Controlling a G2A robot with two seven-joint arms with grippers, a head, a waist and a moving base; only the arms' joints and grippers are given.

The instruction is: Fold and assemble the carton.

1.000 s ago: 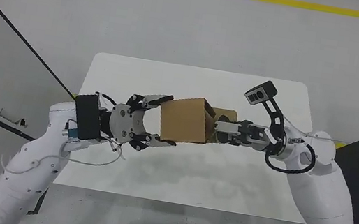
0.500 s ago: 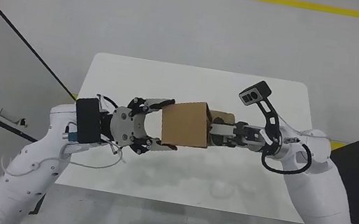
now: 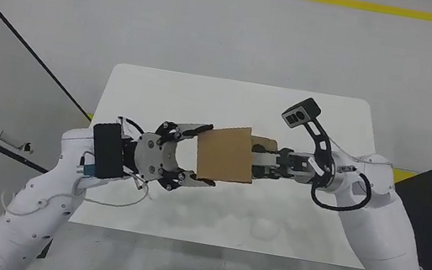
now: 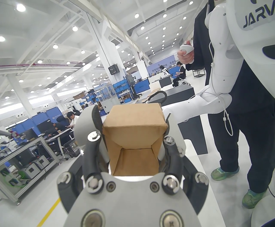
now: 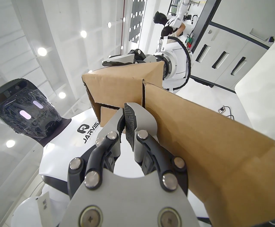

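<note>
Fingers (image 4: 86,124) of the left gripper (image 4: 132,114) are spread wide and straddle one end of the carton (image 3: 226,154), pressing on two opposite walls. The open end of the brown box, its flaps folded inward, faces the gripper's palm. The carton is held above the white table (image 3: 321,118), between the two grippers. At its far end the right gripper (image 5: 126,120) is closed almost fully, with no flap between its fingers. A long flap (image 5: 204,146) runs alongside that gripper's outer finger, touching it or just beside it.
</note>
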